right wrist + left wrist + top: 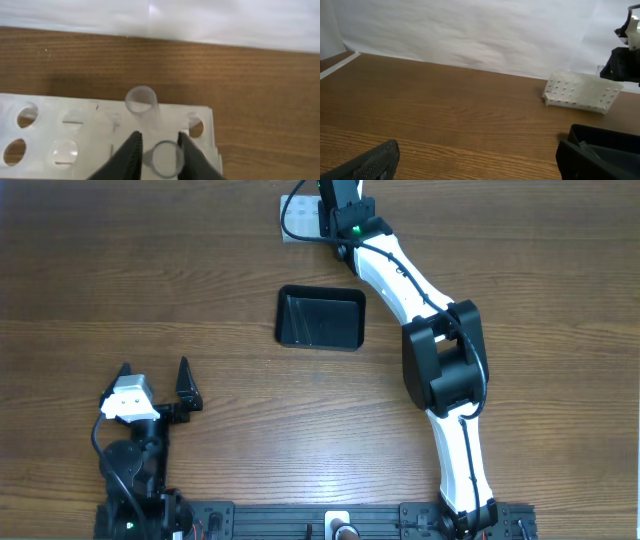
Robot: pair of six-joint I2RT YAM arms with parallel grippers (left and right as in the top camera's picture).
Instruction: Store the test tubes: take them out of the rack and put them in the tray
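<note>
With our right end effector (159, 142) seemingly pinched on the test tube (165, 160), we should lift straight up, clear of the rack (100, 120), before swinging to the tray (320, 320).

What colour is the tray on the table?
The tray is black; it shows best in the top view.
</note>
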